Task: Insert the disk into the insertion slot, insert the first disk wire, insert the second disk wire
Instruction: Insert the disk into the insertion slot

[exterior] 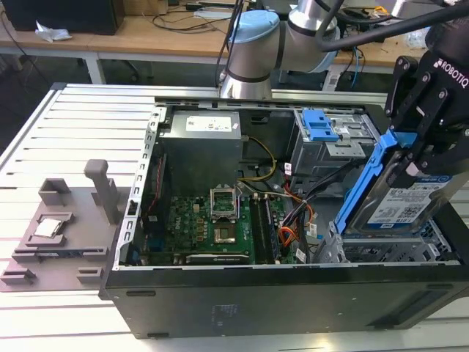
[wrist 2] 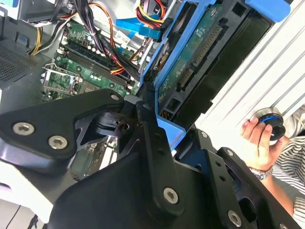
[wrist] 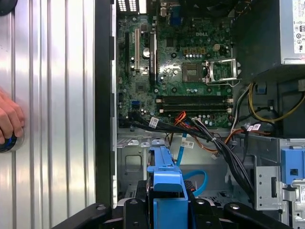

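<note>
**Disk gripped and tilted over its slot**

You are working over a slatted metal tabletop that carries an open black computer case, lying on its side so that its inside faces up toward the tool.

Inside the case, well apart from the tool, sit the grey power supply and the green circuit board. Nearer the tool stands a tall grey cage with blue latches. Directly beneath the tool is the low perforated slot, the bay that is to take the disk.

The tool is closed on the disk, its black fingers clamped on the blue frame at the handle end. That grip leaves the far end free to lead downward. The disk hangs steeply tilted, label outward, with its lower edge at the mouth of the slot. You cannot tell whether it has entered yet, so judge the insertion as under way, not finished.

A bundle of cables lies loose in the case between the circuit board and the tool. The sockets on the disk's end look bare, so neither wire seems to be fitted.

Mind the hand resting on the tabletop beside the case, on a small round object.
</note>
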Motion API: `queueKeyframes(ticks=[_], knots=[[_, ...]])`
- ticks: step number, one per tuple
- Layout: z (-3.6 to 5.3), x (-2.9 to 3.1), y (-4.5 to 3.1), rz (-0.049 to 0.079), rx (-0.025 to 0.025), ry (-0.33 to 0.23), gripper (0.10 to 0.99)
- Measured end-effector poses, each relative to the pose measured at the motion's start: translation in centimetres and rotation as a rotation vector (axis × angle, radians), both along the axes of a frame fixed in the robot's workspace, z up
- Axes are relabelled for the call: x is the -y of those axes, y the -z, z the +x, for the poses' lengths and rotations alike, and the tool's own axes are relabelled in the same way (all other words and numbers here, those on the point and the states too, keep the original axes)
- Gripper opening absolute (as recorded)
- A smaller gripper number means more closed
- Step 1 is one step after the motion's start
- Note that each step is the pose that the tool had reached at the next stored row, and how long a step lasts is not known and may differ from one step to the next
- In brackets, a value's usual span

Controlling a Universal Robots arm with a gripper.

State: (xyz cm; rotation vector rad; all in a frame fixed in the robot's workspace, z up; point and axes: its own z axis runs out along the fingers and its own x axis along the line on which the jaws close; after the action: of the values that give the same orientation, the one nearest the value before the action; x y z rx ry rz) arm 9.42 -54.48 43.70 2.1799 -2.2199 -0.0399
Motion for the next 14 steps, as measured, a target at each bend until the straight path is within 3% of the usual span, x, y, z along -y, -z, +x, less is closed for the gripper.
queueKeyframes(ticks=[14], knots=[[0.0,0.0,2.02,0.0,0.0,0.0,0.365]])
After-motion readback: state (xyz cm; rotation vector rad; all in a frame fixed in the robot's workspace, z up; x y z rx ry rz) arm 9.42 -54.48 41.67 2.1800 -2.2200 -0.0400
